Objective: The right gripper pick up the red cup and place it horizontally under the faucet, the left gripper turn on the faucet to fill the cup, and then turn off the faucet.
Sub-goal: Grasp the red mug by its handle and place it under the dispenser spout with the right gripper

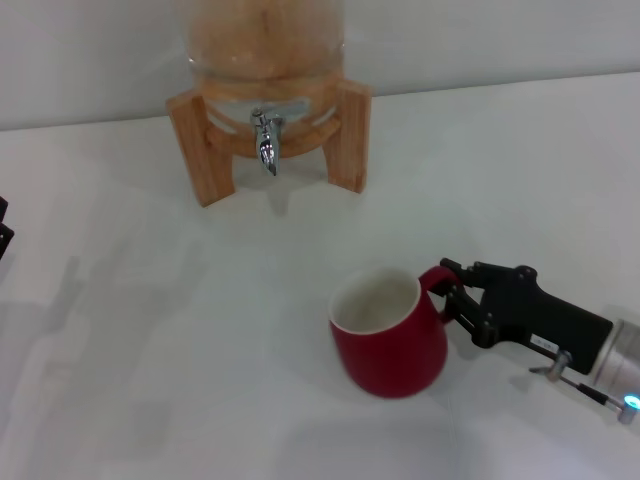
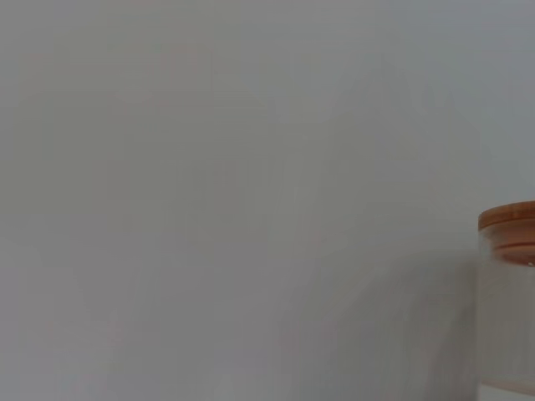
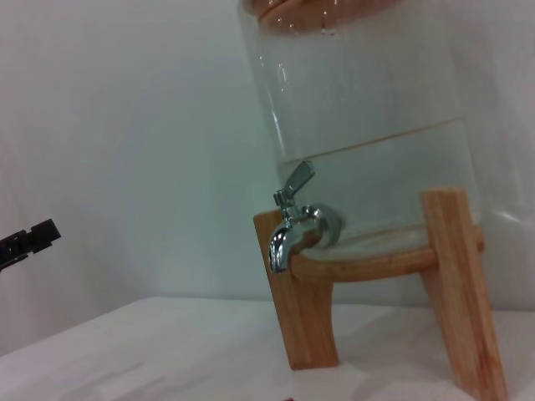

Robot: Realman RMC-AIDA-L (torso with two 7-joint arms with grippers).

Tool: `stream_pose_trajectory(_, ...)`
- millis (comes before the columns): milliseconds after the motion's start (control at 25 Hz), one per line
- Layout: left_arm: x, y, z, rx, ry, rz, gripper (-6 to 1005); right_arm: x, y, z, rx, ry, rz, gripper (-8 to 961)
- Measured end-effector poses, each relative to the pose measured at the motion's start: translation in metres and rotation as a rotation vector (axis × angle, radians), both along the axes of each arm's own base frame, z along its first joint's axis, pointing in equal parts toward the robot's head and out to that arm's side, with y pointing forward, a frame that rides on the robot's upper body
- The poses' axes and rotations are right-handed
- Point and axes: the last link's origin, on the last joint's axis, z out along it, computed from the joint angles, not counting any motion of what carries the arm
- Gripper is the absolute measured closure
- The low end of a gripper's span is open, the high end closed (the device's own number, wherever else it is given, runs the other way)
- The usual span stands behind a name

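Cup (image 1: 388, 345) sits upright on the tabletop (image 1: 150, 330) right at the tips of your right claw (image 1: 450, 292), whose fingers bracket the red loop handle; they are clenched on it. From that claw, the faucet (image 1: 266, 143) lies well beyond the cup and to the left. Squat, dark red, white inside. Left claw (image 1: 4, 228) waits far off.

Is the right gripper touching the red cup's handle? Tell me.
Touching. In the head view the right gripper has its black fingers closed around the handle of the red cup, with no gap visible.
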Motion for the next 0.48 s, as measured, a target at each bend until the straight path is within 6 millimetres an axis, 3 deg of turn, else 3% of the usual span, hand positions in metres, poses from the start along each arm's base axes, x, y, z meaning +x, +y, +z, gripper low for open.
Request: stream_pose_trajectory(480, 0.002, 0.003, 0.0, -0.001, 0.001, -0.008, 139, -0.016, 0.022, -0.004, -0.022, -0.006, 0.036, 778)
